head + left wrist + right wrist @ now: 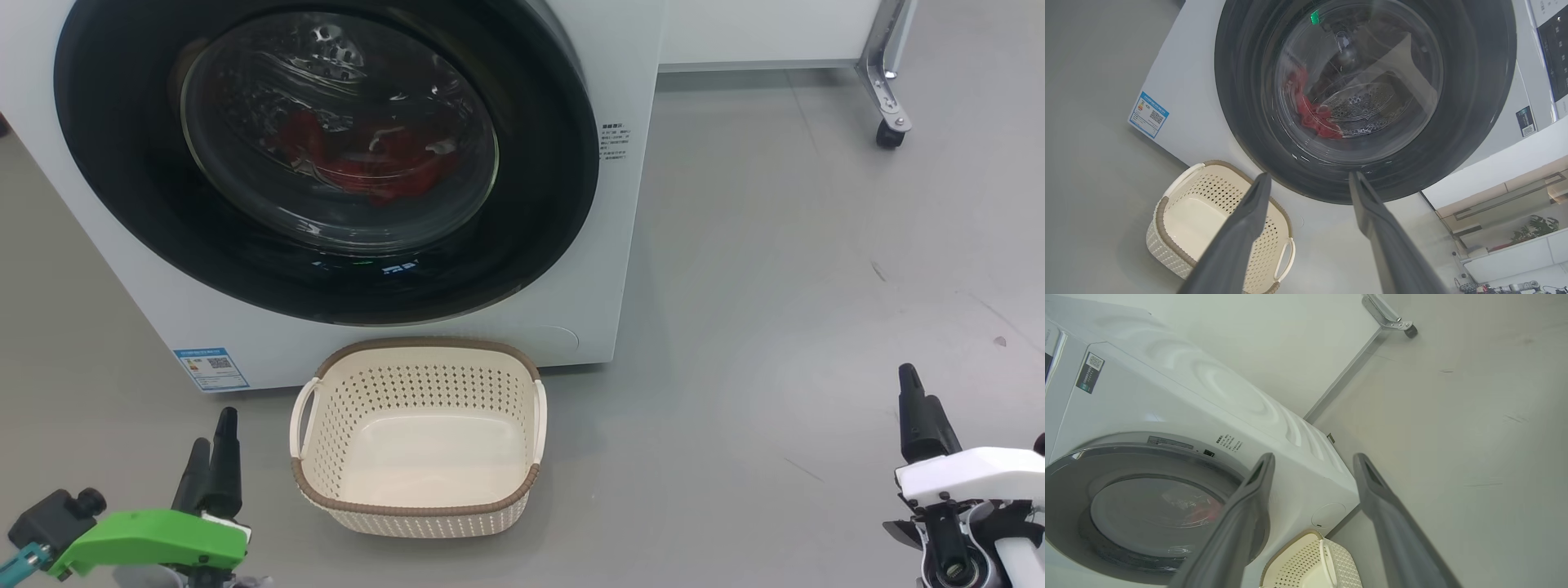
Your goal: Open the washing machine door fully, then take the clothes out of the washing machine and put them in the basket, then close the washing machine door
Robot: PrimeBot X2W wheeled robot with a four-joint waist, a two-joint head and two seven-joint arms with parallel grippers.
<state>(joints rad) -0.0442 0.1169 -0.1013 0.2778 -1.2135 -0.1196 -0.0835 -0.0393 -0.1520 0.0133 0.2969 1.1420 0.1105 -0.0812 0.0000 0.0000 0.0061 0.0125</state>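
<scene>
The big white washing machine (629,245) stands ahead with its round glossy black door (539,163) shut. Behind the glass window lie the red clothes (384,167), which also show in the left wrist view (1312,114). On the floor just in front of the machine sits the cream perforated basket (420,345), with nothing inside it. My left gripper (214,433) hovers low, left of the basket, and is open (1309,177) and holds nothing. My right gripper (914,400) is far to the right over the floor, also open (1314,457), its fingers apart with nothing between them.
A metal leg with a caster (890,131) stands at the back right under a white unit. A blue sticker (211,369) marks the machine's lower left front. Grey floor (775,327) stretches wide to the right of the machine and the basket.
</scene>
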